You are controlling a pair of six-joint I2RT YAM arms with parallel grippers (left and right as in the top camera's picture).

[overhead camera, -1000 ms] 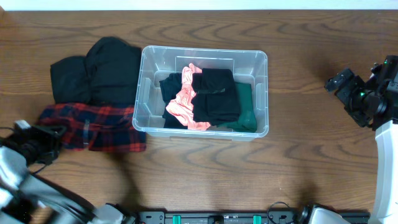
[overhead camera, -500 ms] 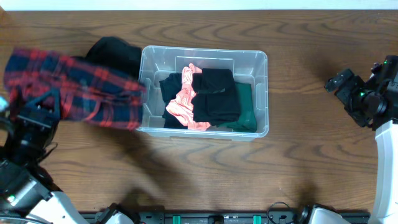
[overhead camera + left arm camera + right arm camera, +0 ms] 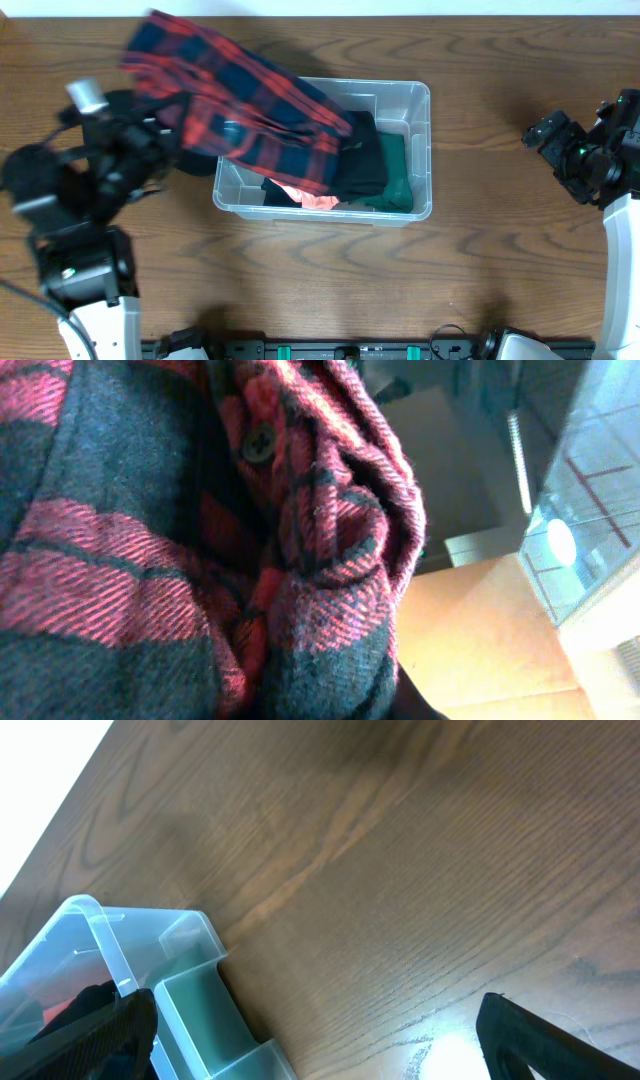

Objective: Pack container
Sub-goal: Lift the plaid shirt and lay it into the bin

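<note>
The clear plastic container (image 3: pixel 425 150) sits mid-table and holds a black garment (image 3: pixel 358 155), a pink one (image 3: pixel 305 198) and a green one (image 3: pixel 396 172). A red and navy plaid shirt (image 3: pixel 250 110) hangs in the air over the container's left half. My left gripper (image 3: pixel 165 145) holds it from the left, fingers buried in the cloth. The plaid shirt (image 3: pixel 200 540) covers the left and middle of the left wrist view. My right gripper (image 3: pixel 548 135) is open and empty above bare table, well right of the container. The right wrist view shows a container corner (image 3: pixel 110 940).
A pile of black clothes (image 3: pixel 196 160) lies on the table just left of the container, partly hidden by the shirt and left arm. The wooden table (image 3: pixel 330 280) stretches in front of and to the right of the container.
My left arm lifted the plaid shirt off the table at the left and swung it up and right, over the container. The right arm has not moved.
</note>
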